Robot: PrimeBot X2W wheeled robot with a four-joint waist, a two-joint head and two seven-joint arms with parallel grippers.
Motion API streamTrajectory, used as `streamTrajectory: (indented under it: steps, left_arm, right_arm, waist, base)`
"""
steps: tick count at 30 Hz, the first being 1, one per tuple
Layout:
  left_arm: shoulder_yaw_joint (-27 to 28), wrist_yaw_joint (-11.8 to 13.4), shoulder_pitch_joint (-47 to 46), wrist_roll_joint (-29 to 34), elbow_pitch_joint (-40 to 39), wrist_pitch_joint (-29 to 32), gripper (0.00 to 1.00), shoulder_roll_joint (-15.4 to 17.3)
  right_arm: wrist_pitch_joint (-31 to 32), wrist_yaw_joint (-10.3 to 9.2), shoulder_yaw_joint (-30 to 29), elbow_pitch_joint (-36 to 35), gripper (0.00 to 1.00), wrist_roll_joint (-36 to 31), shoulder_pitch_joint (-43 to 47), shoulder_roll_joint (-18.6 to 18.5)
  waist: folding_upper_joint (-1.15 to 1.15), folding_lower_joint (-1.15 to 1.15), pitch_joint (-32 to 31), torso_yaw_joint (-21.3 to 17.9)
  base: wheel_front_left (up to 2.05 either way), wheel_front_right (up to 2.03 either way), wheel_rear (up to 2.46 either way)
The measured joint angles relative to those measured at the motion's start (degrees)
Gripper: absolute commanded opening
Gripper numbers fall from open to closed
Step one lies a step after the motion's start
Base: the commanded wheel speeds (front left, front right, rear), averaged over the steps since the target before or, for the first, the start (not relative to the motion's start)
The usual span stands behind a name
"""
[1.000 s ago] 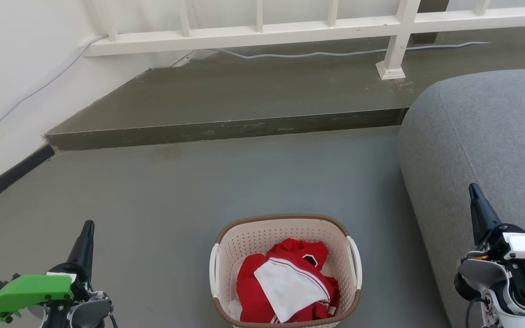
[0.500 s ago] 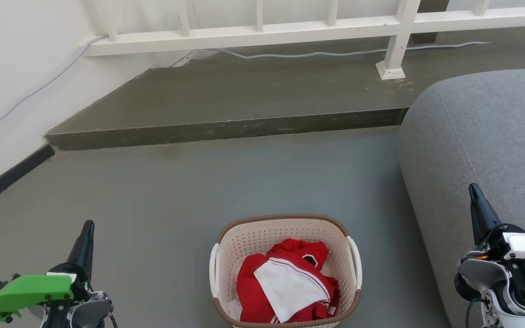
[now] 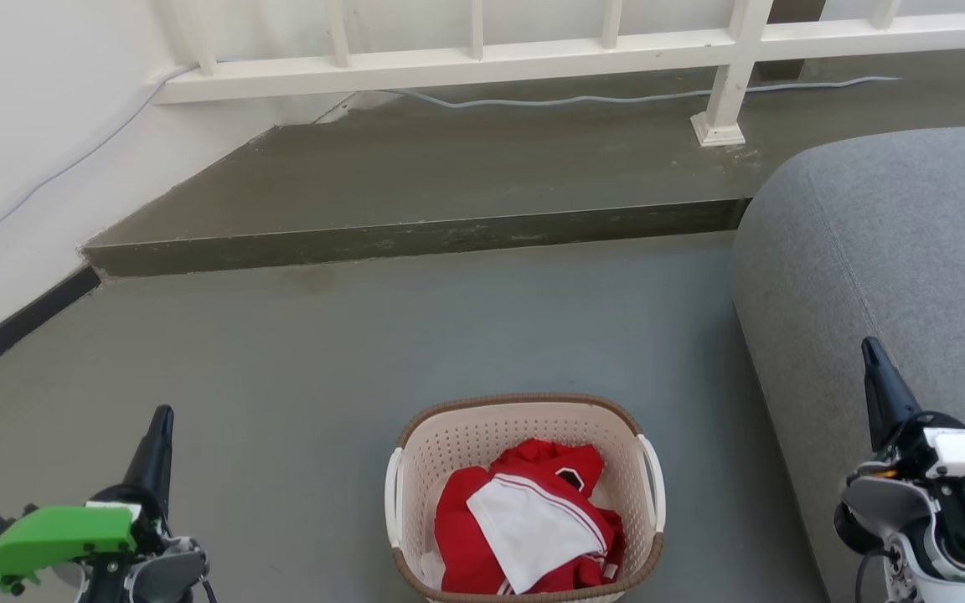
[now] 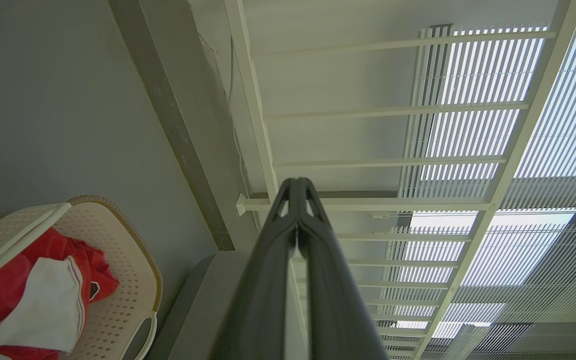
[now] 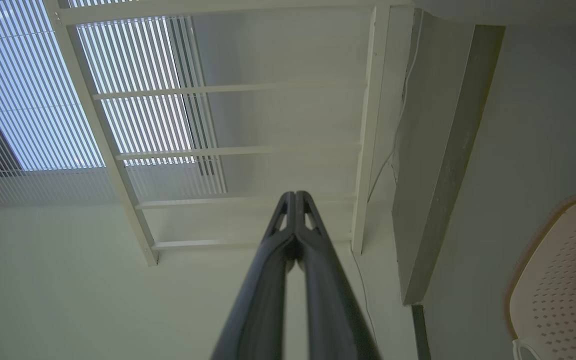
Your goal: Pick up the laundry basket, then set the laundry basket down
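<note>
The laundry basket (image 3: 466, 435) is cream-white perforated plastic with a brown woven-look rim and white side handles. It stands on the grey floor at the bottom centre of the head view, holding red and white clothes (image 3: 528, 523). My left gripper (image 3: 160, 423) is well to its left, shut and empty, fingers pointing up the view. My right gripper (image 3: 870, 352) is well to its right in front of the sofa, also shut and empty. The left wrist view has the basket (image 4: 133, 260) at lower left beside the shut left gripper (image 4: 296, 186). In the right wrist view the basket (image 5: 550, 285) is at lower right, the right gripper (image 5: 295, 197) shut.
A grey sofa (image 3: 885, 251) fills the right side, close to the basket. A raised concrete step (image 3: 415, 239) runs across behind, with a white railing (image 3: 533, 54) and a cable (image 3: 600, 99) on it. A white wall (image 3: 22, 151) with dark skirting closes the left.
</note>
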Motion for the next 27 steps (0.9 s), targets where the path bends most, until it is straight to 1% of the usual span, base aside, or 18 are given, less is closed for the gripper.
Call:
streamTrajectory:
  steps: [1,2,3,6,17,27]
  left_arm:
    - [0.0,0.0,0.0,0.0,0.1,0.0,1.0,0.0]
    - [-0.1,0.1,0.2,0.0,0.6,0.0,0.0,-0.1]
    - [-0.3,0.1,1.2,0.0,1.9,0.0,1.0,-0.6]
    - [-0.6,0.1,2.5,0.0,2.7,0.0,1.0,-1.3]
    - [-0.9,0.1,2.4,0.2,2.0,-1.4,1.0,-1.3]
    - [-2.8,0.1,2.3,4.3,0.3,-3.9,1.0,-1.1]
  right_arm:
    - [0.0,-0.03,0.0,0.1,1.0,0.0,0.0,0.1]
    - [0.0,-0.14,0.1,0.5,0.0,0.0,0.3,0.2]
    - [0.0,-0.33,0.2,1.8,1.0,0.0,1.5,0.8]
    - [0.0,-0.33,0.4,2.8,1.0,0.0,2.9,1.4]
    - [-1.2,-0.33,1.5,1.5,1.0,0.0,2.7,1.4]
    - [-3.2,-0.33,3.2,-0.2,1.0,-1.3,2.6,1.3]
  waist:
    - [0.0,0.0,0.0,0.0]
    - [0.0,0.0,0.0,0.0]
    - [0.0,0.0,0.0,0.0]
    - [0.0,0.0,0.0,0.0]
    - [0.0,0.0,0.1,0.0]
    - [0.0,0.0,0.3,0.0]
  base:
    - [0.0,0.0,0.0]
    - [0.0,0.0,0.0]
    - [0.0,0.0,0.0]
    - [0.0,0.0,0.0]
    - [0.0,0.0,0.0]
    - [0.0,0.0,0.0]
